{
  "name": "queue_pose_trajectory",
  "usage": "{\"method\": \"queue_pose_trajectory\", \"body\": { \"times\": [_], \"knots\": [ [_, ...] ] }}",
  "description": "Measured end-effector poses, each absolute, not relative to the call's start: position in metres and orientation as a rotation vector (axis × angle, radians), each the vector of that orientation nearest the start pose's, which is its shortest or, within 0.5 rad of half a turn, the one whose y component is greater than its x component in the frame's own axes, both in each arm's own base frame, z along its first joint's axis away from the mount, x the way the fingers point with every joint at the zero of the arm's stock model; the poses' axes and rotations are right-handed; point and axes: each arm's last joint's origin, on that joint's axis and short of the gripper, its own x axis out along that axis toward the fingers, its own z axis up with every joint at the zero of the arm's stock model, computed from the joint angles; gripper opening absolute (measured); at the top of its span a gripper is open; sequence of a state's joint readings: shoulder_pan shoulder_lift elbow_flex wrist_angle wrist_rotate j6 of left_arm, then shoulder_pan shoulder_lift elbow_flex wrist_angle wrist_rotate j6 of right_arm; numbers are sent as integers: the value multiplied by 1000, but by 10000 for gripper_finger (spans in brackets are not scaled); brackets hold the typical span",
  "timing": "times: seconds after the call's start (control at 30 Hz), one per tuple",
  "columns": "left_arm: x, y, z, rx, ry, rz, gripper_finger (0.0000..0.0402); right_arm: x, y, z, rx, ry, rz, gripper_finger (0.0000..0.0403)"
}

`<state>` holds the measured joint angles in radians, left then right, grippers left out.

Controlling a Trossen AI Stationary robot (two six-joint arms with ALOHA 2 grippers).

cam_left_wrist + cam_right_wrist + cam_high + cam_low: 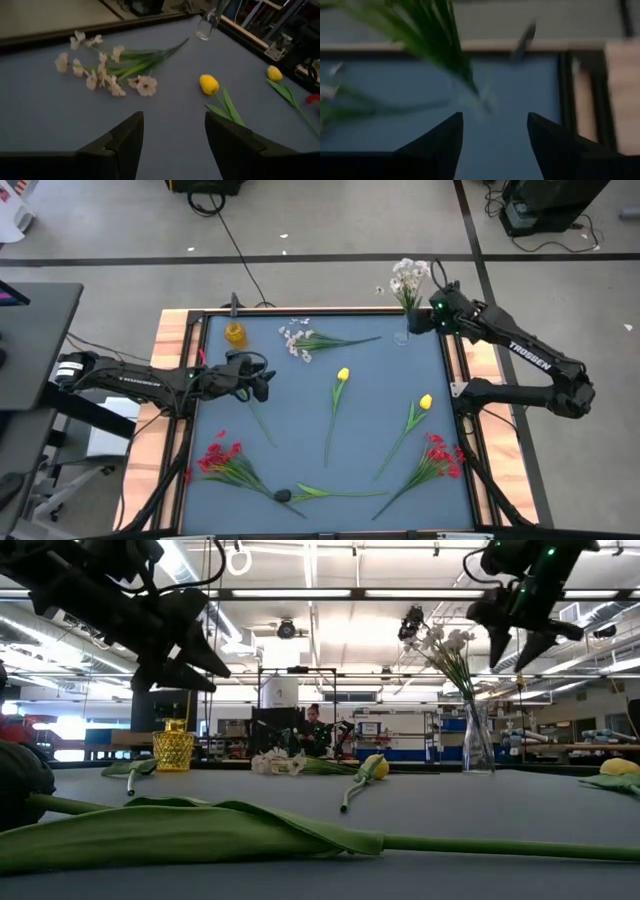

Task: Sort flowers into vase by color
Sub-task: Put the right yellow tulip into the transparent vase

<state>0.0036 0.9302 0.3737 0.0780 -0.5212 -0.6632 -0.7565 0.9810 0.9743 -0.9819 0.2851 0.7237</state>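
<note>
A clear glass vase [403,335] at the table's far right holds a white-blossomed spray [410,275] upright. My right gripper [424,318] hangs open just right of that spray, above the vase [477,740], with the green stems [435,35] ahead of its fingers. A small yellow vase [235,333] stands at the far left. On the blue mat lie a white-pinkish spray [305,340], two yellow buds [343,375] [425,402], two red clusters [220,455] [440,452] and a dark bloom [283,495]. My left gripper [262,383] hovers open over the mat's left middle, holding nothing.
A raised dark frame and wooden border [178,330] run around the mat. A desk edge [40,330] stands left of the table. Bare mat [300,420] lies between the flowers at the centre. A person [315,725] is far off in the room behind.
</note>
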Motion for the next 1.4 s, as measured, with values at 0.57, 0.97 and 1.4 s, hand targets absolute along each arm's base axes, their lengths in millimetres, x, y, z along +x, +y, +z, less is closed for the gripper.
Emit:
{"method": "queue_pose_trajectory", "body": {
  "times": [0.57,0.97,1.4],
  "knots": [
    [180,12,184,-503,426,593,218,154,-35,256,1454,996,-931,219],
    [178,12,181,-434,479,587,217,180,24,203,1553,1172,-1098,218],
    [178,12,181,-401,493,571,217,186,37,154,1589,1070,-1439,216]
  ]
}}
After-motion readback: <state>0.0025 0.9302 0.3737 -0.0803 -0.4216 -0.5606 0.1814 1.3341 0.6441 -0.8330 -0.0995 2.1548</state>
